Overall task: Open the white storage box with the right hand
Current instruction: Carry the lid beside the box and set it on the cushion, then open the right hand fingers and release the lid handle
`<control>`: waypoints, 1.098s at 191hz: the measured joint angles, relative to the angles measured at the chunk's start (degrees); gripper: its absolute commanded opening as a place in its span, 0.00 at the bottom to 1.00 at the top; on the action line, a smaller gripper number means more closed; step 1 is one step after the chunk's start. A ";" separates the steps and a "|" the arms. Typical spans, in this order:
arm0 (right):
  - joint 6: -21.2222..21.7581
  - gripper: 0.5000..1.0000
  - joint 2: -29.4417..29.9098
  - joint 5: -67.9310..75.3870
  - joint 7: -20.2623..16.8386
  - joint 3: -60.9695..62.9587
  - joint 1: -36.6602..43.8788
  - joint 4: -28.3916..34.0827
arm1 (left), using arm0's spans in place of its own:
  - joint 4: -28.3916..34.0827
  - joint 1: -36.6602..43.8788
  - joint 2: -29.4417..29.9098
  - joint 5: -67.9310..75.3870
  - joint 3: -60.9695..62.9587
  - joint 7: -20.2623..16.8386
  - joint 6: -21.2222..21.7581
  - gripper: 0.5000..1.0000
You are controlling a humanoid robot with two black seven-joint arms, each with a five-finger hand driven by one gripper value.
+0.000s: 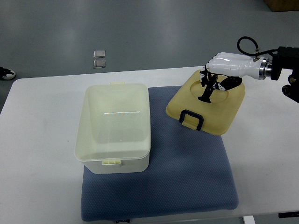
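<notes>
The white storage box stands without its lid on the left part of a blue mat, and its inside looks bare. Its yellowish lid, with a black handle, is held tilted to the right of the box, half over the mat and half over the table. My right hand comes in from the right edge and sits at the lid's far edge. Its dark fingers curl down onto the lid and grip it. No left arm shows.
The white table carries the mat. Beyond the table, on the grey floor, lie two small clear packets. A shoe shows at the left edge, and a cardboard corner at the top right.
</notes>
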 measured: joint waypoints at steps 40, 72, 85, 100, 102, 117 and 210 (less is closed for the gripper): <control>-0.40 0.00 3.12 0.00 0.00 0.00 -1.24 0.01 | 0.00 0.01 0.00 0.00 0.02 0.00 0.00 1.00; -1.09 0.00 5.09 0.06 0.00 0.04 -2.47 0.01 | 0.00 0.00 0.00 0.00 0.02 0.00 0.00 1.00; -1.83 0.34 5.79 0.42 0.00 0.19 -2.94 0.01 | 0.00 0.00 0.00 0.00 0.02 0.00 0.00 1.00; -2.89 0.67 6.41 0.78 0.00 0.75 -3.55 0.01 | 0.00 0.00 0.00 0.00 0.02 0.00 0.00 1.00; -3.05 0.69 6.48 0.81 0.00 0.81 -3.65 0.01 | 0.00 0.00 0.00 0.00 0.02 0.00 0.00 1.00; -4.55 0.84 6.95 0.93 0.00 1.07 -4.40 0.01 | 0.00 0.00 0.00 0.00 0.02 0.00 0.00 1.00; -0.94 0.85 5.44 0.97 0.00 1.17 -2.89 0.02 | 0.00 0.00 0.00 0.00 0.01 0.00 0.00 1.00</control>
